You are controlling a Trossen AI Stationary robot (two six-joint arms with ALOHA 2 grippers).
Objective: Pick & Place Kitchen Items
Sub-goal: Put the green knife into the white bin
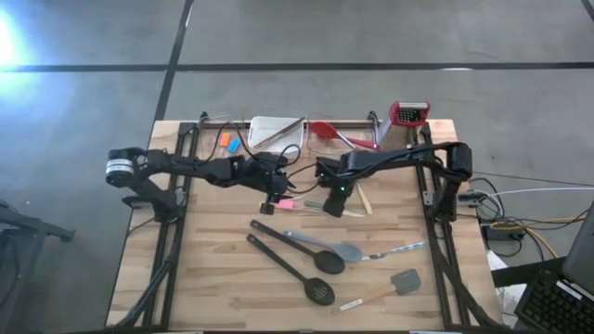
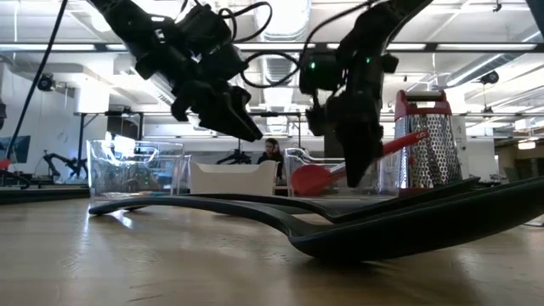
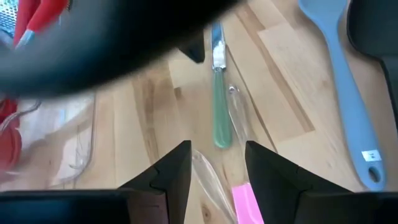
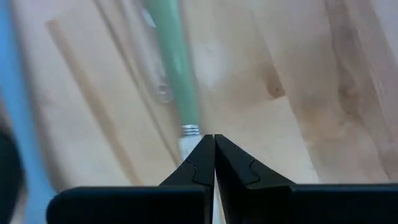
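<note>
A green-handled knife (image 1: 312,202) lies on the wooden table between my two grippers; it also shows in the left wrist view (image 3: 219,118) and the right wrist view (image 4: 176,68). A pink piece (image 3: 247,200) and a clear-handled utensil (image 3: 239,118) lie beside it. My left gripper (image 1: 277,197) is open and hovers over the pink piece, its fingers (image 3: 173,171) on either side without touching. My right gripper (image 1: 334,200) is shut and points down over the knife's blade (image 4: 186,148), just past the handle's metal collar. My right gripper's shut fingertips (image 4: 205,163) stand over the knife's blade (image 4: 186,148) right beside the collar, coming from above. The fingers themselves hide the spot, so I cannot tell whether they touch or hold the blade.
Two black long-handled spoons (image 1: 299,247) (image 1: 292,271), a grey spoon (image 1: 353,250) and a small grey spatula (image 1: 403,281) lie nearer the front. A thin wooden stick (image 1: 365,199) lies by my right gripper. A white tray (image 1: 271,130), red spoon (image 1: 327,131) and box grater (image 1: 408,113) stand at the far edge.
</note>
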